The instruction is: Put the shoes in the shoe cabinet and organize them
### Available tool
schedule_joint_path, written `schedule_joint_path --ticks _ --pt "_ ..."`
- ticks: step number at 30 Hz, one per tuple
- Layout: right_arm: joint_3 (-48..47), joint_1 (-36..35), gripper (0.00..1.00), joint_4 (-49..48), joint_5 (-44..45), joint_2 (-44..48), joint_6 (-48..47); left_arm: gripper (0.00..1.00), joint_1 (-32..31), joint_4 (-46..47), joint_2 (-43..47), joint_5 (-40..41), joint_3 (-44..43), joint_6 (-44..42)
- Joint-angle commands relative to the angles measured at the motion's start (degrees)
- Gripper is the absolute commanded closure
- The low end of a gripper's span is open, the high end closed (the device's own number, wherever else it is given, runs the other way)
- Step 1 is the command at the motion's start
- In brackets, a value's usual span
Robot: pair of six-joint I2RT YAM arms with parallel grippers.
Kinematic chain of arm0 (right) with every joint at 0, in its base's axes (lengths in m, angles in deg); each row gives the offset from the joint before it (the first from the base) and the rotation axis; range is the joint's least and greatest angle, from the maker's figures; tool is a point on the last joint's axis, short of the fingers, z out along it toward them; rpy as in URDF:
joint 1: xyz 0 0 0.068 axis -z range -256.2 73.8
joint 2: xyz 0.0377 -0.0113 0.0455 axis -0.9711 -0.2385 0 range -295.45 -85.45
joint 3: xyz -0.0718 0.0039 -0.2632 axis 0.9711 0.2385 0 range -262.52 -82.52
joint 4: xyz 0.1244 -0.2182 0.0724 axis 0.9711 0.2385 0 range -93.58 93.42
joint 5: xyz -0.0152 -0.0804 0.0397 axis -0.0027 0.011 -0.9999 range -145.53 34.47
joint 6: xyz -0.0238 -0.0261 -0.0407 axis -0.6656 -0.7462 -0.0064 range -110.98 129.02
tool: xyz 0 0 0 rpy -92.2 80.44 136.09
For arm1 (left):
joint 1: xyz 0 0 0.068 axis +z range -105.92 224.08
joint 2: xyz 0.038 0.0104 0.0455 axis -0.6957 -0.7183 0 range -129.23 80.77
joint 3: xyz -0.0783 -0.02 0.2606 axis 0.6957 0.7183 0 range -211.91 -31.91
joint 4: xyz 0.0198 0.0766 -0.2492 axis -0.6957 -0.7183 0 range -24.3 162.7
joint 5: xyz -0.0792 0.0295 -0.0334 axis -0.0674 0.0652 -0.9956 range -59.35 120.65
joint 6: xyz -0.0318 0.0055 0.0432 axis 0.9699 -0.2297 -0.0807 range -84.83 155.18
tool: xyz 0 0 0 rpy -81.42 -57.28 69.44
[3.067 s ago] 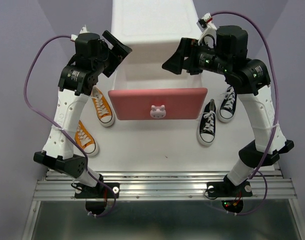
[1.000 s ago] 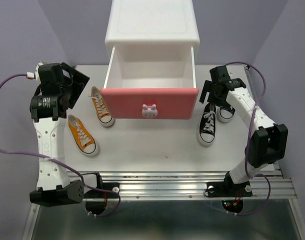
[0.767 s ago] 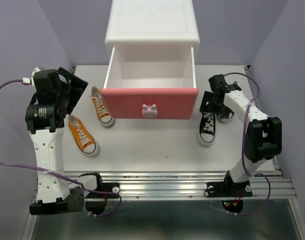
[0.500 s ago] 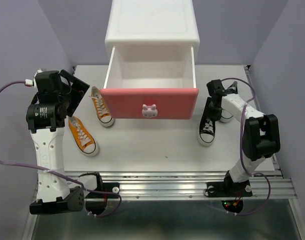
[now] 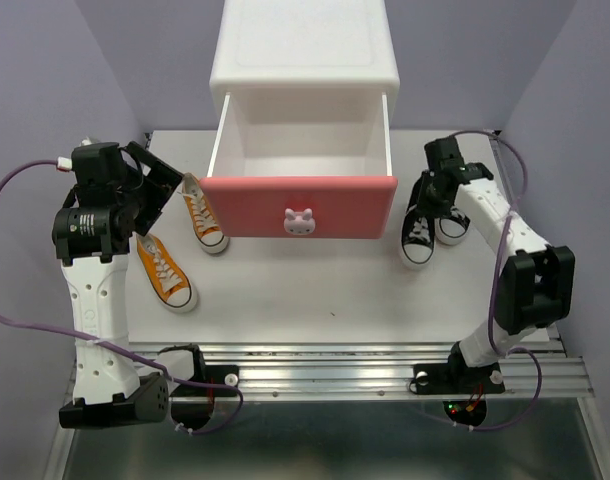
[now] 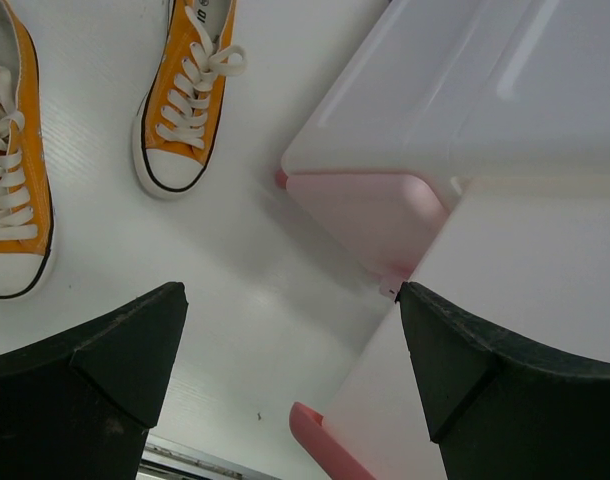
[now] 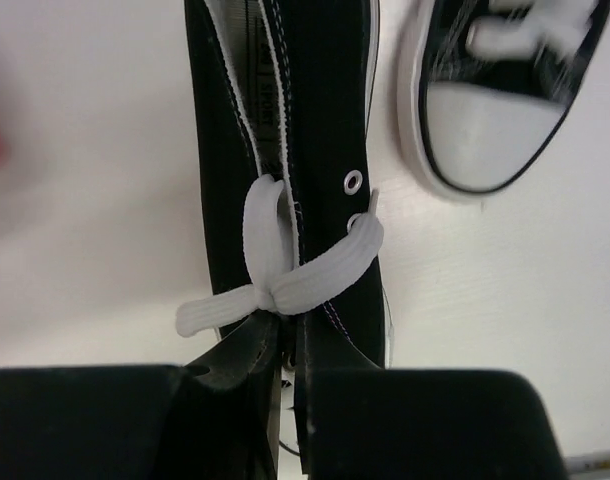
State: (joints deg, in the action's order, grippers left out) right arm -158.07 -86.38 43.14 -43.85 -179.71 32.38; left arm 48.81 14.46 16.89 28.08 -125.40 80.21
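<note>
The shoe cabinet (image 5: 305, 45) stands at the back, its deep pink upper drawer (image 5: 300, 207) pulled out. My right gripper (image 5: 428, 200) is shut on the side wall of a black shoe (image 5: 418, 238) by the top lace, just right of the drawer front; in the right wrist view the held black shoe (image 7: 285, 150) hangs from that gripper (image 7: 290, 370). The other black shoe (image 5: 451, 222) lies beside it. Two orange shoes (image 5: 202, 212) (image 5: 163, 270) lie left of the drawer. My left gripper (image 5: 165, 185) hovers open above them, nothing between its fingers (image 6: 105, 370).
In the left wrist view the pale pink lower drawer (image 6: 375, 215) shows shut under the cabinet body (image 6: 465, 100). The purple walls close in on both sides. The table's front edge meets a metal rail (image 5: 325, 365) where the arm bases sit.
The right gripper went from open to shut on the black shoe and began to lift it. The left gripper moved left, toward the front and down, and stayed open.
</note>
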Motion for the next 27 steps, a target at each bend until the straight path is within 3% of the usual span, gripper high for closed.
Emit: schedule_joint_path --ticks 1,8,12,16,19,20,24,27 --pt "-16.01 0.15 0.99 -4.62 4.48 9.88 -2.17 0.01 0.37 0.84 1.03 -1.21 -0.73 -2.06" --pt "-37.63 0.15 0.99 -7.69 1.51 10.85 0.9 0.01 0.37 3.22 1.04 -2.62 0.42 -2.32" --pt "-51.15 0.15 0.99 -16.45 -4.29 8.75 2.83 0.01 0.37 3.39 -0.63 -3.14 -0.2 -3.37" --pt "-59.25 0.15 0.99 -23.49 -14.19 5.41 6.52 0.01 0.37 4.18 -1.77 -3.58 -0.46 -4.08" --pt "-61.47 0.15 0.99 -31.03 -22.73 2.33 14.59 0.01 0.37 4.54 -2.3 -3.76 -0.46 -4.52" --pt "-61.99 0.15 0.99 -33.6 -29.37 1.54 20.88 0.01 0.37 4.54 -2.39 -3.76 -0.46 -4.69" --pt "-70.49 -11.05 0.99 -38.71 -30.23 -4.95 22.44 0.01 0.37 4.36 -2.92 -4.02 -0.38 -5.31" --pt "-70.09 -16.61 0.99 -41.79 -29.61 -6.02 24.1 0.01 0.37 4.8 -2.75 -3.94 -0.02 -5.22"
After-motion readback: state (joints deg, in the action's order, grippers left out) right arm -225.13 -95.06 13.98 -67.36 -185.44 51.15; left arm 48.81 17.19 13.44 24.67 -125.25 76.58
